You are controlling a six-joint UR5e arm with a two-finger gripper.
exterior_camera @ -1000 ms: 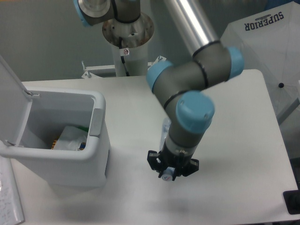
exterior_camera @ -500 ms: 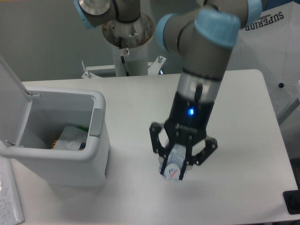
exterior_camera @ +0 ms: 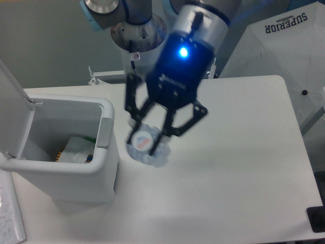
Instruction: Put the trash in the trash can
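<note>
My gripper [exterior_camera: 152, 133] is shut on the clear bluish plastic bottle [exterior_camera: 146, 145] and holds it high above the table, its capped end facing the camera. It hangs just right of the trash can [exterior_camera: 104, 168], a white bin with a grey latch tab [exterior_camera: 104, 132] and its lid [exterior_camera: 12, 109] hinged open on the left. The crumpled wrapper [exterior_camera: 76, 150] with green-white print lies inside the bin.
The robot's base column [exterior_camera: 138, 51] stands behind the table's far edge. A white cover with the word SUPERIOR [exterior_camera: 287, 23] is at the back right. A dark object [exterior_camera: 317, 219] sits at the front right corner.
The gripper has lifted the bottle off the table and carried it up and left, from mid-table toward the bin's right side.
</note>
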